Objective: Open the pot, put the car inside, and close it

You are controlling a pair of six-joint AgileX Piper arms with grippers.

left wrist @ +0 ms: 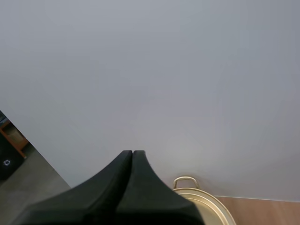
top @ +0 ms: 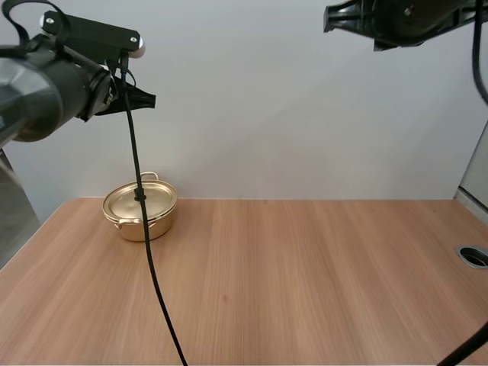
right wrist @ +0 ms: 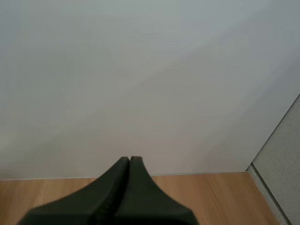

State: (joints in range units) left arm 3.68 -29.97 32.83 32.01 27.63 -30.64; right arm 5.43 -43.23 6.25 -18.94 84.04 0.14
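A gold pot (top: 140, 211) with its lid (top: 139, 200) on stands at the far left of the wooden table (top: 290, 282). My left gripper (top: 150, 99) hangs high above the pot, fingers together as one dark wedge. In the left wrist view the left gripper (left wrist: 132, 152) is shut on nothing, and the pot's rim and handle (left wrist: 185, 181) peek out beside it. My right gripper (top: 328, 18) is raised high at the far right. In the right wrist view the right gripper (right wrist: 130, 159) is shut and holds nothing, above the table's far edge (right wrist: 201, 180).
A round grey cable hole (top: 474, 255) sits near the table's right edge. A grey partition (right wrist: 281, 164) stands beyond the right end of the table. A plain light wall stands behind the table.
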